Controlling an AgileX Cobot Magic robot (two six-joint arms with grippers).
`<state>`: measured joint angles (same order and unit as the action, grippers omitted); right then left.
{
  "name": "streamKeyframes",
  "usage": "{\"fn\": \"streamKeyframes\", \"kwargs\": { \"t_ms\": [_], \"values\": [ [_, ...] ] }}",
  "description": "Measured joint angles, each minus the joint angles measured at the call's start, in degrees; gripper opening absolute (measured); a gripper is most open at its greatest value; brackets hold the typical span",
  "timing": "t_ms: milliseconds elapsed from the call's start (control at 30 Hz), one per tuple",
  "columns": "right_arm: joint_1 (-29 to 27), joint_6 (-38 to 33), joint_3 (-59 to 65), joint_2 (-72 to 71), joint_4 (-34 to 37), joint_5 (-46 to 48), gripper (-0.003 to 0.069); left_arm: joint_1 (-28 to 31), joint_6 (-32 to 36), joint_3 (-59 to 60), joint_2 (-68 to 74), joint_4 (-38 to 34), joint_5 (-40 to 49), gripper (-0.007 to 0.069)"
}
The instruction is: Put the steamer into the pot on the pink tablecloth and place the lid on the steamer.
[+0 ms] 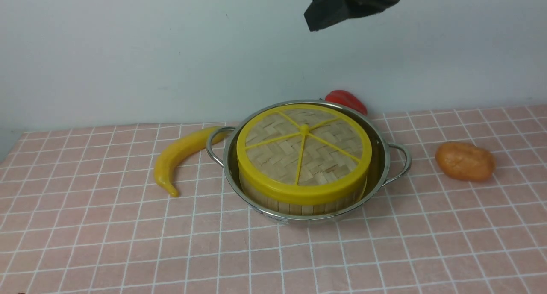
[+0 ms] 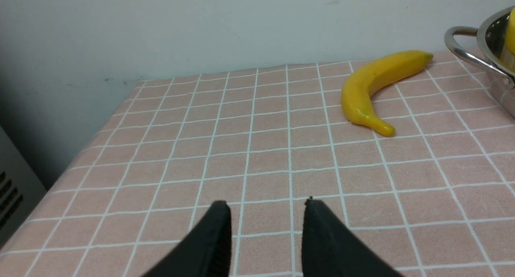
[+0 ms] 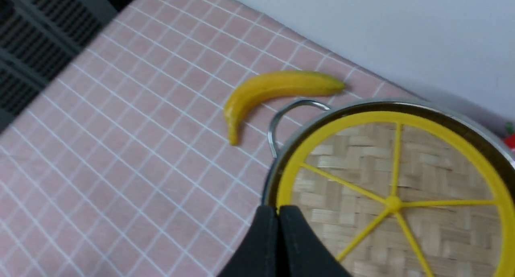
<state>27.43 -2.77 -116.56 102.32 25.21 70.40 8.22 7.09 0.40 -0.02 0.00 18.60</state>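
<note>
Nearest, 1 left gripper (image 2: 267, 228) hovers with jaws apart over the pink tablecloth (image 1: 107, 242). Farther, 1 pot (image 1: 380, 174) holds 1 steamer (image 1: 299, 206) capped by 1 lid (image 1: 303, 153), flanked by 1 banana (image 1: 179, 157), 1 potato (image 1: 465, 161); 1 right gripper (image 3: 278, 228), fingers together, hangs above.

plain pale grey-white wall (image 1: 128, 50) behind the table; dark slatted vent panel (image 3: 36, 39) beside it

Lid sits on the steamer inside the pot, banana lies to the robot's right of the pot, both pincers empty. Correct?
One error: the banana lies to the robot's left of the pot, as the front view shows. The rest holds: the lid sits on the steamer in the pot, and the left pincer and right pincer are empty.
</note>
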Motion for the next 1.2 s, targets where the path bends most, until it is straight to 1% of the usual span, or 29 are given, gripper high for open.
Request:
{"fn": "streamKeyframes", "kwargs": {
  "t_ms": [200, 267, 400, 433, 500, 567, 633, 700, 733, 767, 833, 867, 967, 1000, 1033, 1067, 1200],
  "values": [
    [0.0, 1.0, 0.0, 0.0, 5.1, 0.1, -0.0001, 0.0, 0.0, 0.0, 0.0, 0.0, 0.0, 0.0243],
    [0.0, 0.1, 0.0, 0.0, 5.6, 0.1, 0.0000, 0.0, 0.0, 0.0, 0.0, 0.0, 0.0, 0.0243],
    [0.0, -4.6, 1.4, -0.7, 3.4, -0.1, 0.0004, 0.0, 0.0, 0.0, 0.0, 0.0, 0.0, 0.0243],
    [0.0, -4.8, 2.0, -1.0, 3.1, -0.2, 0.0005, 0.0, 0.0, 0.0, 0.0, 0.0, 0.0, 0.0243],
    [0.0, -7.1, 7.1, -4.0, 0.3, -0.2, 0.0008, 0.0, 0.0, 0.0, 0.0, 0.0, 0.0, 0.0243],
    [0.0, -8.0, 13.2, -8.2, -2.0, -0.5, 0.0013, 0.0, 0.0, 0.0, 0.0, 0.0, 0.0, 0.0243],
    [0.0, -8.4, 22.2, -14.4, -4.4, -3.8, 0.0018, 0.0, 0.0, 0.0, 0.0, 0.0, 0.0, 0.0243],
    [0.0, -8.6, 30.1, -21.6, -6.1, -8.6, 0.0026, 0.0, 0.0, 0.0, 0.0, 0.0, 0.0, 0.0243],
    [0.0, -8.6, 36.3, -26.5, -6.8, -14.1, 0.0032, 0.0, 0.0, 0.0, 0.0, 0.0, 0.0, 0.0243],
    [0.0, -8.6, 37.2, -27.3, -6.9, -14.7, 0.0033, 0.0, 0.0, 0.0, 0.0, 0.0, 0.0, 0.0243],
    [0.0, -8.4, 45.1, -33.2, -7.4, -21.0, 0.0040, 0.0, 0.0, 0.0, 0.0, 0.0, 0.0, 0.0243],
    [0.0, -8.2, 52.1, -38.1, -7.5, -26.2, 0.0046, 0.0, 0.0, 0.0, 0.0, 0.0, 0.0, 0.0243],
    [-1.0, -8.2, 64.7, -47.4, -7.5, -33.5, 0.0052, 0.0, 0.0, 0.0, 0.0, 0.0, 0.0, 0.0243],
    [-1.3, -8.2, 66.5, -48.8, -7.5, -34.4, 0.0052, 0.0, 0.0, 0.0, 0.0, 0.0, 0.0, 0.0243],
    [-2.8, -8.2, 73.5, -54.4, -7.5, -38.3, 0.0057, 0.0, 0.0, 0.0, 0.0, 0.0, 0.0, 0.0243],
    [-4.0, -8.2, 77.9, -58.0, -7.5, -40.5, 0.0059, 0.0, 0.0, 0.0, 0.0, 0.0, 0.0, 0.0243],
    [-9.3, -8.2, 92.1, -70.7, -7.5, -47.9, 0.0066, 0.0, 0.0, 0.0, 0.0, 0.0, 0.0, 0.0243]
  ]
}}
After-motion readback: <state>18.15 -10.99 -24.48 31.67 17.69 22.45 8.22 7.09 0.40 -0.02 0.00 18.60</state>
